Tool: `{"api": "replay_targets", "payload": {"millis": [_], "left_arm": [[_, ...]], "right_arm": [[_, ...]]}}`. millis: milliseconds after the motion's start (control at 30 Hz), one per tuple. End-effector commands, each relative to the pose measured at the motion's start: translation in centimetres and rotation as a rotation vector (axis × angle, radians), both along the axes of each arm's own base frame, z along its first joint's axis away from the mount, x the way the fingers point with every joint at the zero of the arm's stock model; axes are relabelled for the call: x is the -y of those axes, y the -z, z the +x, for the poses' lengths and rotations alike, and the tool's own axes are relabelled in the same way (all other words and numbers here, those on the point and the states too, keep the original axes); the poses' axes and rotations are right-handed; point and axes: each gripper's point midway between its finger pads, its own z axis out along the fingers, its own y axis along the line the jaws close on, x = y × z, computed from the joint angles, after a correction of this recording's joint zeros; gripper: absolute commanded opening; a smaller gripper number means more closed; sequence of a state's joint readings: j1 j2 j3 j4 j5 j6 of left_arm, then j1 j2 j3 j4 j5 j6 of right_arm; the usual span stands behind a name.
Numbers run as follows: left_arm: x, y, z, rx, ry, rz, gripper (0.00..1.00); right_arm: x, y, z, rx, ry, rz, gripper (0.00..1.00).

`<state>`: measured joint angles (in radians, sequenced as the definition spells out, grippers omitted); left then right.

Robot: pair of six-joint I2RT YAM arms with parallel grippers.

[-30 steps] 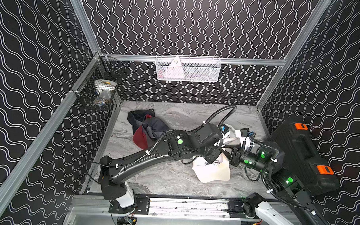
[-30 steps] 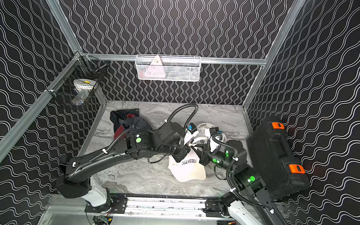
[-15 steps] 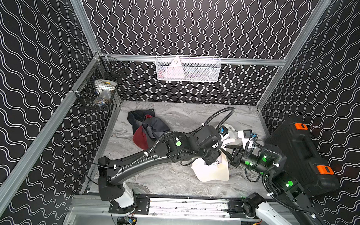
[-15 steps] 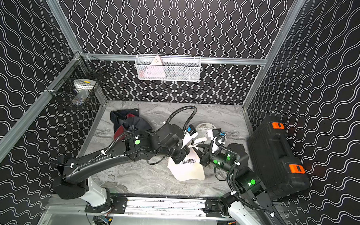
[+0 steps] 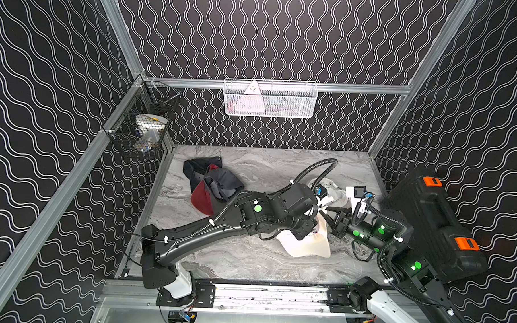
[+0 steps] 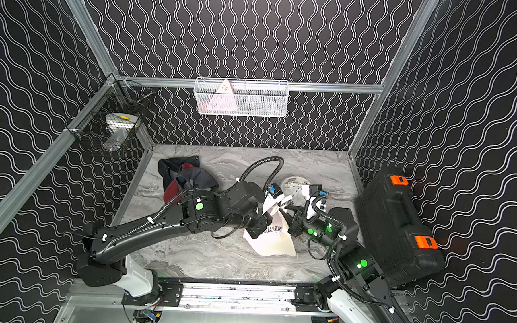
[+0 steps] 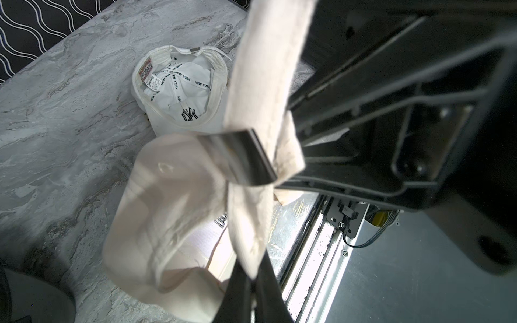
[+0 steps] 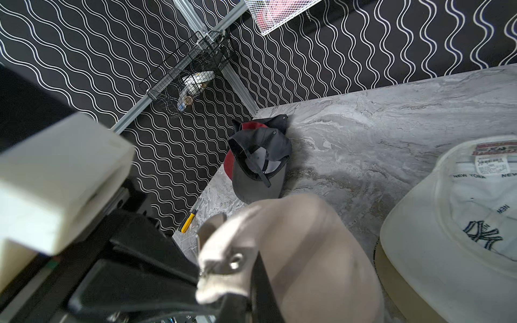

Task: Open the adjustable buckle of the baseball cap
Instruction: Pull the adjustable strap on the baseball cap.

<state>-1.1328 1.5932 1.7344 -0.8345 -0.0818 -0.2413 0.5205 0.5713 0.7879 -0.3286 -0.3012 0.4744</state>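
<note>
Soft cream cotton baseball cap [image 5: 306, 243] slung between both arms over the grey marble-look desk [image 5: 233, 256], woven strap [image 7: 263, 70] threaded through a flat shiny metal buckle [image 7: 240, 156], left end effector [image 7: 247, 279] clamped on the strap, right end effector [image 5: 329, 211] pinching the strap end, white New York cap [image 7: 179, 92] upturned nearby.

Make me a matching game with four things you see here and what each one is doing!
Things: 1 cream cap; 2 New York cap; 3 black case; 4 white basket.
States: A hangs high at the back; B held by its strap; C has orange latches; D lies with its inside showing.
Pairs: 1-B, 2-D, 3-C, 4-A.
</note>
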Motion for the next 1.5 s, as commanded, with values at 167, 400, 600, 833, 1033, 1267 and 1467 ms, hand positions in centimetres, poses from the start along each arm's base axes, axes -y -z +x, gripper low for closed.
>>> {"api": "replay_targets", "payload": {"millis": [167,400,600,833,1033,1267,1467], "left_arm": [[-0.2,0.1,-0.3,-0.012,-0.008,-0.008,0.00],[-0.6,0.4,-0.4,-0.011,-0.009,0.000,0.00],[-0.9,0.6,-0.6,-0.012,-0.011,0.007,0.00],[-1.4,0.8,-0.5,-0.006,-0.015,0.021,0.00],[-1.9,0.9,-0.5,0.004,-0.020,0.034,0.00],[-2.2,1.4,-0.6,0.003,-0.022,0.042,0.00],[-2.3,0.4,0.4,0.015,-0.042,0.023,0.00]], "right_arm": [[0.8,-1.6,0.7,0.051,0.067,0.042,0.00],[1.3,-1.8,0.8,0.058,0.097,0.048,0.00],[1.7,-2.0,1.0,0.064,0.117,0.050,0.00],[2.1,-2.2,1.1,0.069,0.142,0.045,0.00],[2.7,-2.3,1.2,0.072,0.177,0.027,0.00],[3.0,-2.2,1.3,0.073,0.196,0.028,0.00],[2.8,-1.2,1.3,0.043,0.187,0.016,0.00]]}}
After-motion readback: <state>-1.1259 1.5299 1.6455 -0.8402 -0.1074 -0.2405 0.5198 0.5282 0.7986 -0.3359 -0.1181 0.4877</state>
